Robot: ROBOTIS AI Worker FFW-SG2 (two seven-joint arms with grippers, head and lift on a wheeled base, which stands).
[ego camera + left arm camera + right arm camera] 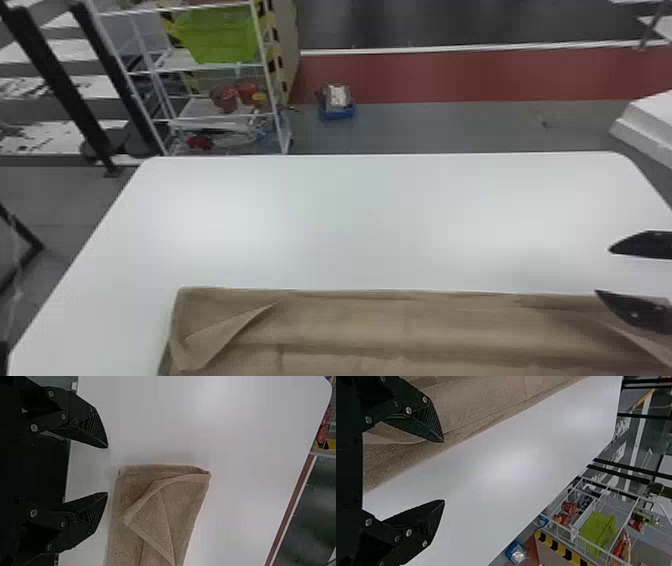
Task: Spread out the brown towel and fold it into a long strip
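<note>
Folding the brown towel [400, 320] lengthwise looks like the step in hand, with the spreading mostly done, I'd judge. It lies as a broad band on the white table [350, 215], its far side running roughly along the table's far edge, well apart from that edge. At its left end a loose flap [152, 518] is turned over at a slant, and a second flap [395, 437] sits askew at the right end

If it were me, I'd square those two flaps first, or they'll likely get rolled into the strip as lumps. Then I'd pinch the same side near both ends, just the layers wanted, lift only a little, and carry both ends across at one pace so the middle doesn't sag or twist. Terry like that should bend easily but drag if kept low, and a shallow pinch could slip off or split the layers

The left gripper [107, 470] is empty, fingers parted, pointing forward just beside the towel's near side at its left end, close to the table's near edge. The right gripper [603, 271] is empty and wide apart too, reaching in from the right, one finger over the towel's far side, the other above bare table; whether it touches cloth, I can't tell
</note>
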